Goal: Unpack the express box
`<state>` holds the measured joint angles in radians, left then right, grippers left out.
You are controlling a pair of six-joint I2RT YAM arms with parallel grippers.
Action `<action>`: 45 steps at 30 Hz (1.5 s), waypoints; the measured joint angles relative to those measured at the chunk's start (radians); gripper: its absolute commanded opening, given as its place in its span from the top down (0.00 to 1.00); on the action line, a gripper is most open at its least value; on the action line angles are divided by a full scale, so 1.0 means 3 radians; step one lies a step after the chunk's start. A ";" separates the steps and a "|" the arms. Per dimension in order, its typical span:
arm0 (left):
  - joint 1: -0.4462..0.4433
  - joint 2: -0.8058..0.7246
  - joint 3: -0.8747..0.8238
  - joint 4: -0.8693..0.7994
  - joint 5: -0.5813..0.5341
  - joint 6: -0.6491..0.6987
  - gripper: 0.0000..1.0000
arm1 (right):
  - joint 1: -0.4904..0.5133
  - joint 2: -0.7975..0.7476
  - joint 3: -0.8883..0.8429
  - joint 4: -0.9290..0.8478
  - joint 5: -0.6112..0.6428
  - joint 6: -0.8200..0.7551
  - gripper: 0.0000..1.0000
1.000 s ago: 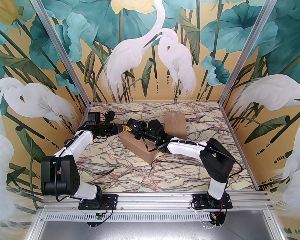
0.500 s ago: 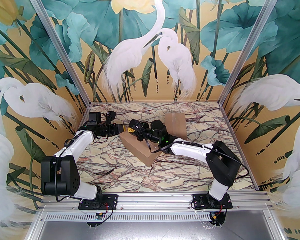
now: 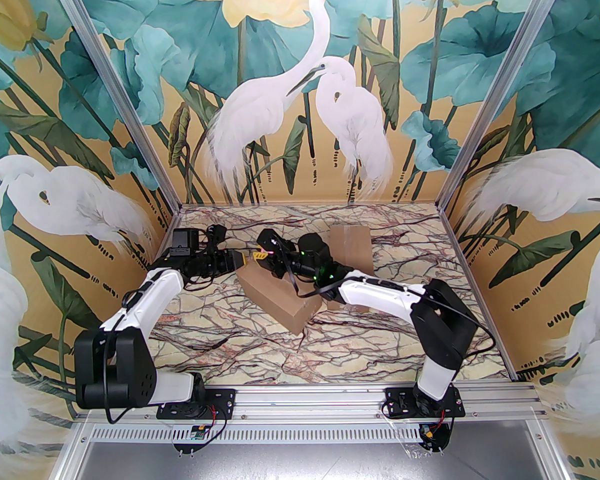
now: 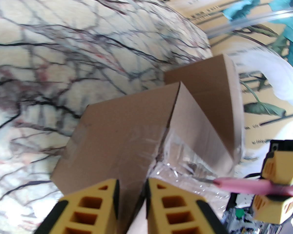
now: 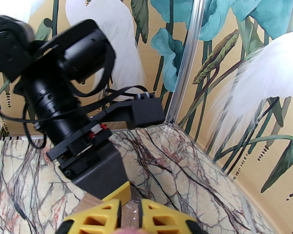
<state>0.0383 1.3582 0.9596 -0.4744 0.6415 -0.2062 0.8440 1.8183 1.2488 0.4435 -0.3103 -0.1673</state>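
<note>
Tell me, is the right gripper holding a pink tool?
Yes, the right gripper clamps a pink tool aimed at the taped seam of the box.

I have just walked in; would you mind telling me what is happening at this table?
Two robot arms are working on a cardboard box in the middle of the marbled table. The right claw is shut on a pink tool, whose tip sits at the crinkled clear tape on the box's end. The left claw is at that same end, fingers narrowly apart; whether it grips is unclear. A second box lies behind.
</note>
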 measured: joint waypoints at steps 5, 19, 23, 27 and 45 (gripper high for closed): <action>0.0126 -0.0257 -0.0093 -0.0080 -0.0374 -0.0094 0.68 | -0.0024 0.0285 0.0345 -0.0009 -0.0181 0.0060 1.00; 0.0430 -0.0340 0.0406 -0.0435 -0.0509 -0.0122 0.36 | -0.0066 0.0579 0.0740 -0.0113 -0.0465 0.0045 1.00; 0.0257 -0.0051 0.0662 -0.0415 -0.0365 -0.0058 0.34 | -0.0066 0.0579 0.0740 -0.0112 -0.0465 0.0048 1.00; 0.0036 0.0289 0.0741 -0.0401 -0.0304 -0.0037 0.35 | -0.0066 0.0579 0.0740 -0.0112 -0.0465 0.0061 1.00; 0.0001 0.0613 0.0624 -0.0211 -0.0282 -0.0008 0.38 | -0.0086 0.0577 0.0740 -0.0145 -0.0436 0.0253 1.00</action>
<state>0.0387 1.5421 1.1469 -0.5377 0.5568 -0.2085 0.8181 1.9915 1.4708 0.4000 -0.4412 -0.0914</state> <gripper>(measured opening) 0.624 0.183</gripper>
